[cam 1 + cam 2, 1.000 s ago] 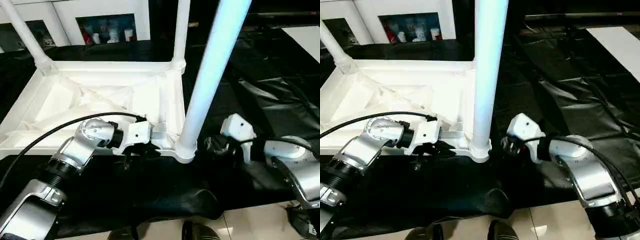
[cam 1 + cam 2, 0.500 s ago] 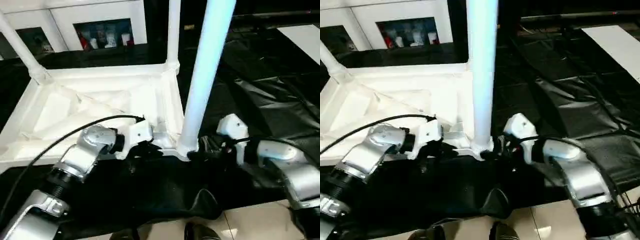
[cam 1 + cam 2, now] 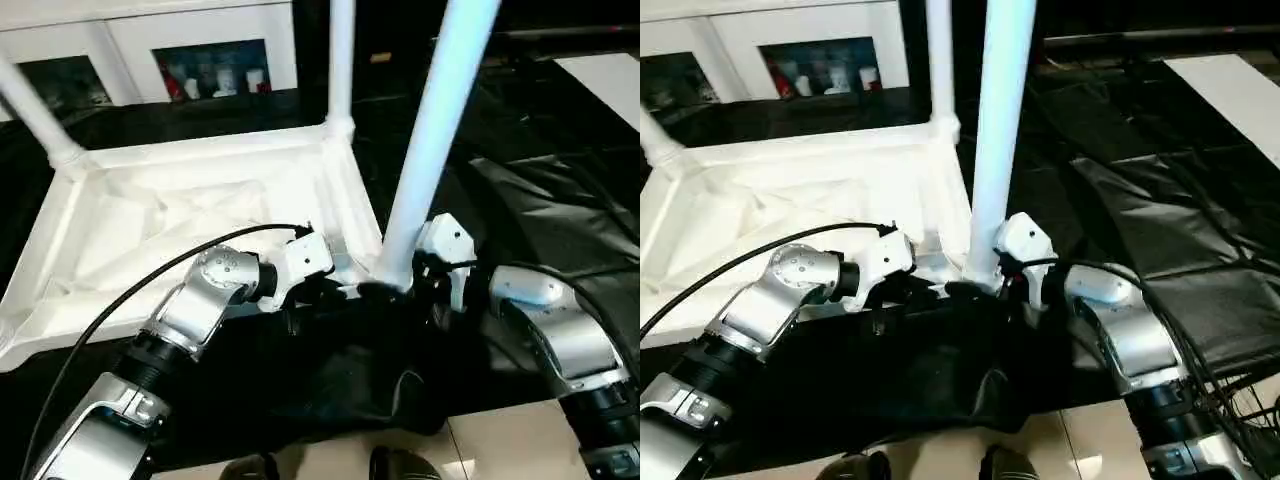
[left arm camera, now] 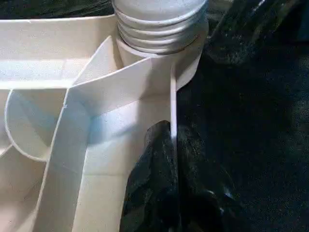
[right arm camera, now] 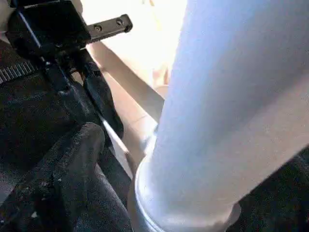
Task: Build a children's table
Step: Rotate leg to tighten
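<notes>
The white tabletop lies upside down on black cloth, its ribbed underside facing up. Legs stand in three corner sockets: two at the far corners and a thick near-right leg. My left gripper is shut on the near rim beside that corner; in the left wrist view its fingers pinch the thin rim wall below the threaded socket. My right gripper is open at the foot of the near-right leg, with one finger against it and the other hidden.
A white cabinet with small items behind glass stands at the back. Crumpled black cloth covers the floor to the right, with a white sheet at the far right. Pale floor and my feet are at the near edge.
My right gripper has moved left from beside the near-right leg onto its foot. The tabletop has turned, its near-right corner swinging right and away. The camera shifted too.
</notes>
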You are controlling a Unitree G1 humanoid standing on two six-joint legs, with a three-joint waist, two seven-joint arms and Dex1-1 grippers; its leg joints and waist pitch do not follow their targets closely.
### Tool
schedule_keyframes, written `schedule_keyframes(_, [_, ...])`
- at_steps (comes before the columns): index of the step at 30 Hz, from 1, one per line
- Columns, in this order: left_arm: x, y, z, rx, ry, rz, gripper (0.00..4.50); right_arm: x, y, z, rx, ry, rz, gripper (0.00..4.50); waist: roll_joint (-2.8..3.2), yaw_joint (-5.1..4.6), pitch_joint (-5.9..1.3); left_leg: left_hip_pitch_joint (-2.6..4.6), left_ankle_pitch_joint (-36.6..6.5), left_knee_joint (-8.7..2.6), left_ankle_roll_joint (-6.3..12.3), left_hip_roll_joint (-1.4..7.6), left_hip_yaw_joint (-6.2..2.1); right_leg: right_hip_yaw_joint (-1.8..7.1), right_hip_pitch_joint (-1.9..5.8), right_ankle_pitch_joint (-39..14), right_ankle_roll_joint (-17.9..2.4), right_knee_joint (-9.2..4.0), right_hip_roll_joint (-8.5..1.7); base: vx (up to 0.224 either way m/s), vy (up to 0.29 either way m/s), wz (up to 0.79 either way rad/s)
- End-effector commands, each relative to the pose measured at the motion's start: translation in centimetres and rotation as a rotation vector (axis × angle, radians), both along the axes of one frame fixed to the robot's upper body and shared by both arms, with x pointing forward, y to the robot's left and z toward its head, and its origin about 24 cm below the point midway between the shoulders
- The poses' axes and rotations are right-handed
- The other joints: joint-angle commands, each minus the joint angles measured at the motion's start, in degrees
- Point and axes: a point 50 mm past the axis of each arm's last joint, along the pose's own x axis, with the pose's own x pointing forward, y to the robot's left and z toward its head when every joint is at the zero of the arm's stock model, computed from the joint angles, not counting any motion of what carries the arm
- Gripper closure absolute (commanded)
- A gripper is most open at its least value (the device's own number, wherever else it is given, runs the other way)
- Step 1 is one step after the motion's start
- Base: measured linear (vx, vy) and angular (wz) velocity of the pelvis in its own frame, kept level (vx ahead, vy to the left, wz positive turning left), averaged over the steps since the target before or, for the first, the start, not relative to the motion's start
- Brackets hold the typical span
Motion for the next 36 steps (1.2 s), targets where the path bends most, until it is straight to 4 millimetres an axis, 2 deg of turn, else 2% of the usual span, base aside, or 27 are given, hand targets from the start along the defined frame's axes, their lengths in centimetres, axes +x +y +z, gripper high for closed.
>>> schedule_keyframes(1, [0.1,0.8,-1.5,0.024,0.037,0.063,4.50,0.2,0.1,0.0,-0.002,0.002,0.022,0.35,-1.09,0.10,-3.93,0.31,-11.80,-3.25,4.92,0.86,-0.79,2.13,3.20,-22.45,-8.62,-5.37,-3.25,0.000,0.000,0.00])
schedule_keyframes(3, [0.1,0.9,-1.4,0.022,0.038,0.065,4.50,0.3,0.1,-0.1,0.001,0.006,0.017,0.35,-1.19,0.03,-3.86,0.23,-12.00,-3.30,4.90,0.77,-0.83,2.05,3.24,-23.30,-8.45,-5.48,-3.23,0.000,0.000,0.00])
schedule_keyframes(10, [0.2,1.6,-1.1,0.033,0.036,0.043,4.50,0.9,0.3,-0.6,-0.005,0.011,0.012,0.84,-1.27,-0.22,-3.87,0.33,-13.28,-3.40,4.41,0.80,-0.95,1.97,3.03,-27.22,-7.25,-5.85,-3.36,0.000,0.000,0.00])
schedule_keyframes(14, [0.2,1.9,-1.1,0.036,0.039,0.042,4.50,0.9,0.2,-0.7,-0.009,0.014,0.018,1.31,-1.25,-0.19,-4.12,0.15,-11.96,-3.39,4.60,0.85,-0.96,2.01,3.20,-25.02,-7.59,-5.59,-3.31,0.000,0.000,0.00])
schedule_keyframes(15, [0.2,2.1,-1.2,0.038,0.040,0.042,4.50,0.9,0.2,-0.8,-0.017,0.017,0.027,1.31,-1.42,-0.22,-4.24,0.17,-11.77,-3.35,4.68,0.85,-0.92,2.02,3.23,-24.51,-7.73,-5.56,-3.27,0.000,0.000,0.00])
schedule_keyframes(18, [0.1,2.3,-1.3,0.041,0.043,0.044,4.50,0.8,0.1,-1.0,-0.030,0.023,0.041,1.53,-1.44,-0.12,-4.33,0.16,-11.00,-3.22,4.95,0.81,-0.81,2.07,3.28,-23.31,-8.28,-5.39,-3.27,0.000,0.000,0.00])
schedule_keyframes(19, [0.1,2.4,-1.3,0.042,0.043,0.045,4.50,0.8,0.1,-1.0,-0.031,0.024,0.042,1.73,-1.44,-0.13,-4.35,0.11,-10.69,-3.23,5.01,0.83,-0.81,2.07,3.33,-22.77,-8.48,-5.31,-3.25,0.000,0.000,0.00])
schedule_keyframes(20, [0.1,2.4,-1.3,0.043,0.043,0.045,4.50,0.9,0.1,-1.0,-0.030,0.024,0.044,1.77,-1.71,-0.16,-4.38,0.06,-10.57,-3.24,5.07,0.83,-0.79,2.04,3.38,-22.64,-8.50,-5.30,-3.22,0.000,0.000,0.00])
schedule_keyframes(21, [0.1,2.4,-1.3,0.043,0.043,0.045,4.50,1.0,0.2,-1.1,-0.030,0.024,0.044,1.77,-1.54,-0.15,-4.40,0.07,-10.57,-3.25,5.02,0.89,-0.84,2.01,3.35,-22.79,-8.63,-5.22,-3.33,0.000,0.000,0.00])
schedule_keyframes(28, [0.2,2.6,-1.3,0.045,0.044,0.048,4.50,1.3,0.6,-1.5,-0.031,0.033,0.059,1.88,-1.61,-0.37,-4.26,0.17,-12.13,-3.34,4.53,0.81,-0.90,1.95,3.19,-26.90,-7.27,-5.65,-3.31,0.000,0.000,0.00])
schedule_keyframes(30, [0.2,2.7,-1.3,0.045,0.044,0.052,4.50,1.3,0.7,-1.7,-0.035,0.041,0.072,1.88,-1.88,-0.38,-4.17,0.22,-12.22,-3.37,4.57,0.81,-0.87,2.02,3.06,-27.08,-7.00,-5.72,-3.25,0.000,0.000,0.00])
schedule_keyframes(31, [0.3,2.8,-1.3,0.045,0.044,0.052,4.50,1.2,0.7,-1.7,-0.035,0.043,0.073,1.88,-1.78,-0.36,-4.20,0.20,-12.13,-3.39,4.61,0.83,-0.90,2.03,3.08,-26.96,-7.03,-5.68,-3.30,0.000,0.000,0.00])
schedule_keyframes(36, [0.8,3.0,-1.0,0.023,0.034,0.094,4.50,1.3,0.9,-2.4,-0.018,0.071,0.049,1.88,-2.22,-0.61,-3.39,0.22,-13.55,-3.61,4.67,0.71,-0.92,2.03,2.62,-29.97,-6.04,-6.08,-3.27,0.000,0.000,0.00])
